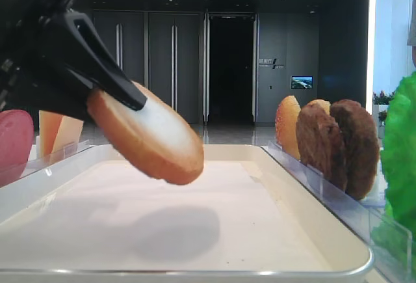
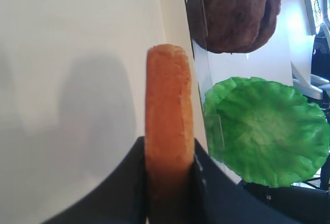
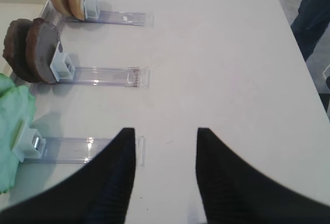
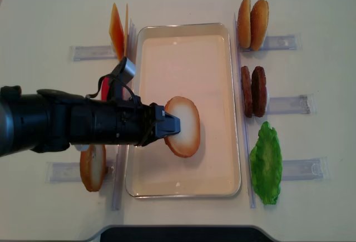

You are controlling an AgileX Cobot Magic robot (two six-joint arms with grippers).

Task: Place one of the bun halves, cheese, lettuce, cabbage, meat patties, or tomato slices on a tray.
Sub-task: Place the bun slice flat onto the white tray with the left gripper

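Your left gripper (image 4: 169, 125) is clamped on the round golden-brown bun half with the pale toasted face (image 4: 183, 126), pinching it by its edge so the disc juts out beyond the fingertips. In the low side view the bun tilts downward and hangs above the large cream-white rectangular tray with the glossy raised rim (image 4: 189, 28), with its shadow on the tray floor beneath it; whether its lowest edge touches the floor you cannot tell from here. From the left wrist, the bun's browned rim (image 2: 167, 126) stands edge-on between the two dark fingers. Beyond the gripper, past the tray's far rim, two thick dark brown rough meat patties (image 4: 253, 91) stand upright in a clear plastic holder (image 4: 286, 104), with a ruffled green lettuce leaf (image 4: 265, 163) beside them and two more upright bun halves (image 4: 253, 24) on their other side. Behind the gripper, on the arm's side of the tray, thin yellow-orange cheese slices (image 4: 118, 30) stand upright, and another bun half (image 4: 93, 167) stands on the pale counter (image 4: 50, 19). Your right gripper (image 3: 166, 136) hovers with its jaws spread apart over bare counter, holding nothing, well apart from the tray.
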